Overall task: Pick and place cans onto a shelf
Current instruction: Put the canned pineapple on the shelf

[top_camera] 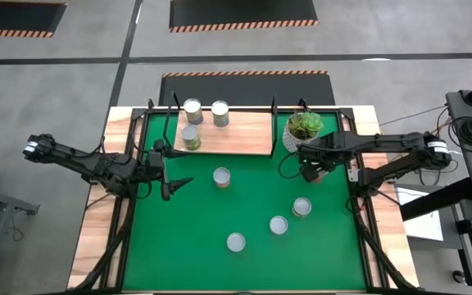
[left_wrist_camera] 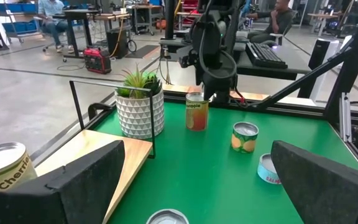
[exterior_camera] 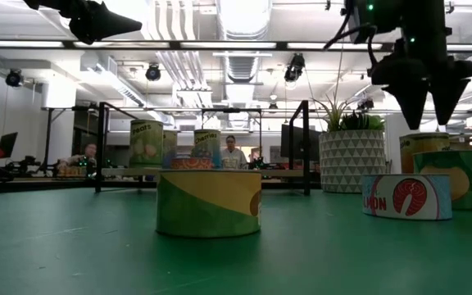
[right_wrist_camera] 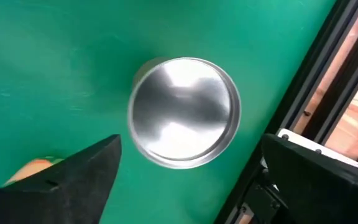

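Observation:
Three cans point(top_camera: 192, 109) point(top_camera: 220, 113) point(top_camera: 191, 138) stand on the light-wood shelf point(top_camera: 240, 135) at the mat's far edge. Several more cans stand on the green mat: one in the middle point(top_camera: 222, 176) and three nearer point(top_camera: 301, 206) point(top_camera: 279, 224) point(top_camera: 236, 242). My right gripper point(top_camera: 312, 168) points down, open, over a silver-topped can point(right_wrist_camera: 185, 112); its fingers stand to either side a little above the can's top point(exterior_camera: 423, 139) and do not touch it. My left gripper point(top_camera: 174, 187) hovers open and empty left of the middle can.
A white patterned pot with a green plant point(top_camera: 303, 127) stands at the shelf's right end, just beyond my right gripper. The shelf's black wire frame point(left_wrist_camera: 73, 99) rises at its corners. The table's black rail point(right_wrist_camera: 328, 74) runs close by the can.

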`<act>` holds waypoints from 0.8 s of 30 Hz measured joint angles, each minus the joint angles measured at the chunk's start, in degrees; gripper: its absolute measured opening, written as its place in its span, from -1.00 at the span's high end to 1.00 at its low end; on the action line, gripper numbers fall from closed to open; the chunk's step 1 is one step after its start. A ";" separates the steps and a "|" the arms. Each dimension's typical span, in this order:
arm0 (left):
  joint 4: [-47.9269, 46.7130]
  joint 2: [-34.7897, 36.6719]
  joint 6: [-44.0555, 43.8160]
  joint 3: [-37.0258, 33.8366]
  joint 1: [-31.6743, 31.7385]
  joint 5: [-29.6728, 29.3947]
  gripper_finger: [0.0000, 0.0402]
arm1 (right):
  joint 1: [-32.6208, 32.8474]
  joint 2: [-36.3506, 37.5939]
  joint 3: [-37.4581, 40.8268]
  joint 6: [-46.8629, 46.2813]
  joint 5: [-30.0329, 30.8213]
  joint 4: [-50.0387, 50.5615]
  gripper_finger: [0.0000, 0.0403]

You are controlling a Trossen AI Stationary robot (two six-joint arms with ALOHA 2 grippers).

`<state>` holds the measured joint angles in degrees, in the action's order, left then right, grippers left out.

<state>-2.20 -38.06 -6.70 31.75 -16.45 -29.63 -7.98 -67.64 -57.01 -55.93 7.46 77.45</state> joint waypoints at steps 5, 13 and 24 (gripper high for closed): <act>-0.02 0.00 0.16 0.00 0.00 -0.02 -0.93 | -0.69 0.02 2.17 1.16 0.04 -2.45 -0.90; -0.11 0.00 0.16 0.00 0.00 -0.02 -0.93 | -0.69 0.02 5.70 1.91 0.07 -8.06 -0.90; -0.13 0.00 0.16 0.00 0.00 -0.02 -0.93 | -0.69 0.07 6.49 0.54 0.13 -10.43 -0.49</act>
<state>-2.33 -38.06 -6.55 31.75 -16.45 -29.65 -8.67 -67.57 -50.52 -55.40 7.60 67.02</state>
